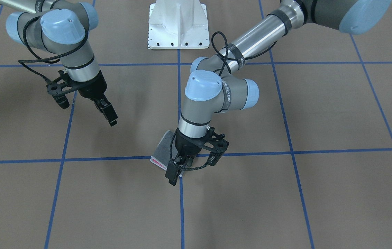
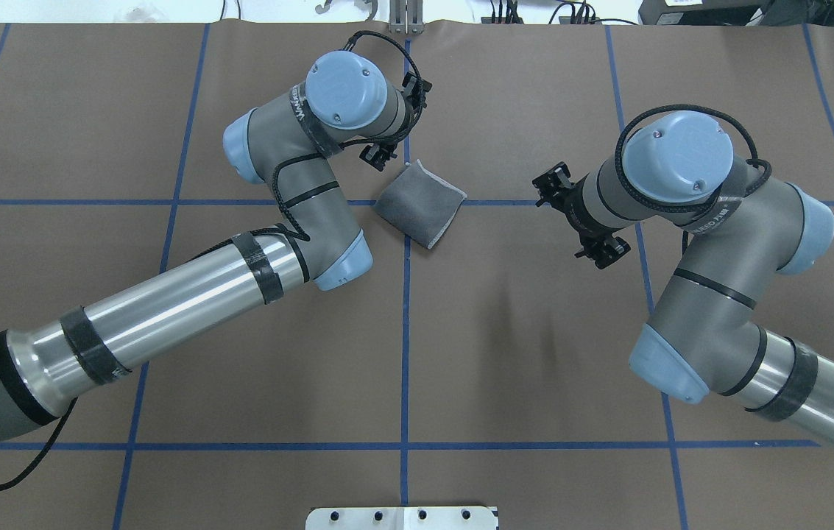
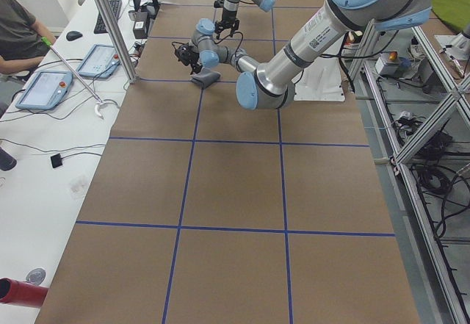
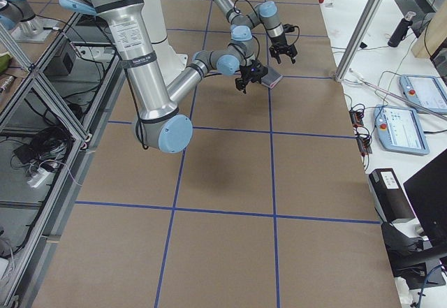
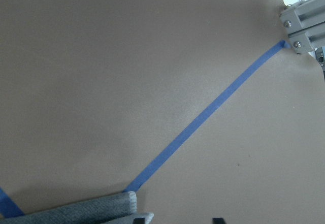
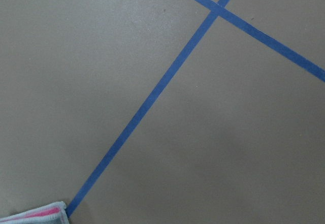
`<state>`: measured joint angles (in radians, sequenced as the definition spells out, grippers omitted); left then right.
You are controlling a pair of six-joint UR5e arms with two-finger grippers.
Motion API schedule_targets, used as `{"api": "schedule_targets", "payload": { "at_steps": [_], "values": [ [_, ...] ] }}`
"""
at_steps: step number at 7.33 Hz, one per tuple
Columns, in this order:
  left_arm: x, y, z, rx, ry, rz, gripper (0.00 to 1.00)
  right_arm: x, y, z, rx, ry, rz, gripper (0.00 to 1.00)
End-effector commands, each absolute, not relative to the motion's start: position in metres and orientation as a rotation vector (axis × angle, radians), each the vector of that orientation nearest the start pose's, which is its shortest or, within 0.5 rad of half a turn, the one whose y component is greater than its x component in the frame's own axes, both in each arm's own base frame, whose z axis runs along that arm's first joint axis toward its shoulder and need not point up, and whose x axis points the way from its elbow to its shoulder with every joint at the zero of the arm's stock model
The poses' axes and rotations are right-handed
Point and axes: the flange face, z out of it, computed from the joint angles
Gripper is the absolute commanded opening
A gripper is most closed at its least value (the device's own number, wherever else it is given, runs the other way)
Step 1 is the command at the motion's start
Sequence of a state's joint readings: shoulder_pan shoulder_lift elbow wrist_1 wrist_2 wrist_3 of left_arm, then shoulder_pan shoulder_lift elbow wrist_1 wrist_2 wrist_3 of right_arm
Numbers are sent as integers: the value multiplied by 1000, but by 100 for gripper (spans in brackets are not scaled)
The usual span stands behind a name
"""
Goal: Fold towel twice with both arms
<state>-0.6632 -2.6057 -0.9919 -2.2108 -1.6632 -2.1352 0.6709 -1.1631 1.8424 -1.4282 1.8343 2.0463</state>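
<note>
We are seeing the towel [image 2: 420, 202] folded down to a small thick square, lying flat with the dark grey face up. Light grey stitched edging is running along the two sides toward the robot's right. In the front-facing view, pink layers are peeking out of the stacked edge on the operators' side. The towel is sitting on a crossing of the blue tape lines [image 2: 405, 331], mid-table and toward the side away from the robot.

Starting from the white pedestal base [image 1: 178, 24], the brown table [image 2: 534, 331] is showing a taped grid. The left arm [image 2: 166, 316] is bending over the towel. Its left gripper [image 1: 174, 173] is pointing down at the towel's far edge. It is not touching the towel, and it is open. The right arm [image 2: 704, 309] is holding the right gripper [image 1: 107, 112] above the table, well apart from the towel. Its fingers are showing side-on and are spread wide.

Past the table's far edge, a white bench [image 3: 44, 155] is carrying a tablet [image 3: 45, 89], and a seated person [image 3: 18, 34] is showing beside it.

The towel is lying turned against the grid, with its corners roughly along the tape lines and its sides diagonal. It is nearly square, so we are calling no long axis.
</note>
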Motion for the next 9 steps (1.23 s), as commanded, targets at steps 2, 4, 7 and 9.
{"api": "schedule_targets", "payload": {
  "at_steps": [2,4,7,9],
  "values": [
    [594,-621,165,-51,1154,-1034,100,-434,-482,286,-170,-892,968,100],
    [600,-613,177,-71,1142,-1030,93,-457,-504,291,-177,-943,993,100],
    [640,-568,209,-112,1096,-977,92,-453,-508,293,-171,-940,994,100],
    [629,-560,229,-128,1089,-957,93,-453,-508,294,-170,-940,993,100]
  ]
}}
